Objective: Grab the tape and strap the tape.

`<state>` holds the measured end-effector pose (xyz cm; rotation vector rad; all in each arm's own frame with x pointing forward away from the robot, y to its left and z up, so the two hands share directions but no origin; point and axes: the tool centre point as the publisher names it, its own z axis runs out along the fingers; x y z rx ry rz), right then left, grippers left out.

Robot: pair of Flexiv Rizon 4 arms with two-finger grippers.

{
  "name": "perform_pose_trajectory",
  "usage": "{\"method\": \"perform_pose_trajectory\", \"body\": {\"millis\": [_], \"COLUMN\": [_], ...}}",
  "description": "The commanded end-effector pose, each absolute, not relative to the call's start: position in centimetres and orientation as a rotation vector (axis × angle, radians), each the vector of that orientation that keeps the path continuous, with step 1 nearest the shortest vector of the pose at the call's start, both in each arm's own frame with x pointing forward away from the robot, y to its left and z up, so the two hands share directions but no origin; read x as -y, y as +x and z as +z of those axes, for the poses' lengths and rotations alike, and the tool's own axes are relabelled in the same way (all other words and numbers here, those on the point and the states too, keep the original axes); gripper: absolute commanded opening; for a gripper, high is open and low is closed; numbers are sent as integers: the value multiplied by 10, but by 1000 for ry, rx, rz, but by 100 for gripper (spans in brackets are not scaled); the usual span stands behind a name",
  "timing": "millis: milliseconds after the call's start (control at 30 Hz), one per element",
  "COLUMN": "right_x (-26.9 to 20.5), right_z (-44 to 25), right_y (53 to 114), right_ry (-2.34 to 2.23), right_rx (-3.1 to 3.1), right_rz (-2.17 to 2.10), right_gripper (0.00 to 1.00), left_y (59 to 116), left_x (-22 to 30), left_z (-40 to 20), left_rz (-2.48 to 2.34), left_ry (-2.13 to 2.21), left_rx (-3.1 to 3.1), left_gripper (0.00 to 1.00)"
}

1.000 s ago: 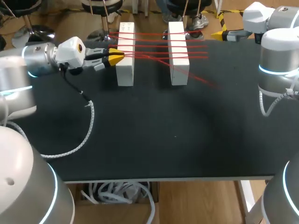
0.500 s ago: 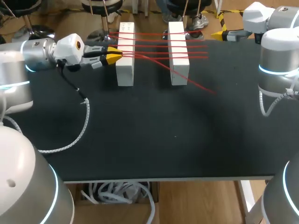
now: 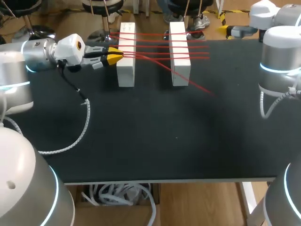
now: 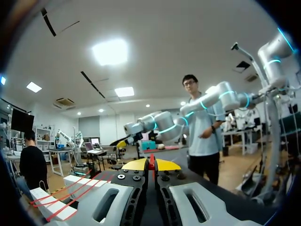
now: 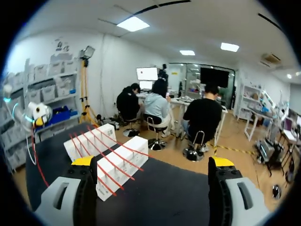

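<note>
Left hand (image 3: 115,56) pinches red tape (image 3: 153,46) beside the blocks (image 3: 126,70); several strips lie across them, you've the loose tail (image 3: 200,86) left; right hand (image 5: 152,161) wide.

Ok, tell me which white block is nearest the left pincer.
The left-hand white block, just ahead of the left pincer; the other block stands beyond it.
</note>
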<state>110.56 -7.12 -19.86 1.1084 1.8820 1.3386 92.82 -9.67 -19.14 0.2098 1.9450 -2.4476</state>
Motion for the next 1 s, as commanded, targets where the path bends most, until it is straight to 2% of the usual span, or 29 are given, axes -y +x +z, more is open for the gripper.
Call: {"method": "perform_pose_trajectory", "body": {"millis": [33,600,1000], "right_x": [83,82,79], "right_z": [-183,-196,-206], "right_y": [1069,947,935], "right_ry": [1534,1422,1404], "right_rx": [-1589,-1231,-1173], "right_rz": [1349,1463,1432], "right_gripper": [100,100,100], "left_y": [929,929,929], "left_x": [96,96,96], "left_z": [-192,-192,-192], "left_rz": [-2451,-2451,-2451], "left_ry": [214,214,214], "left_rx": [-1944,-1944,-1944], "left_gripper": [0,0,0]}}
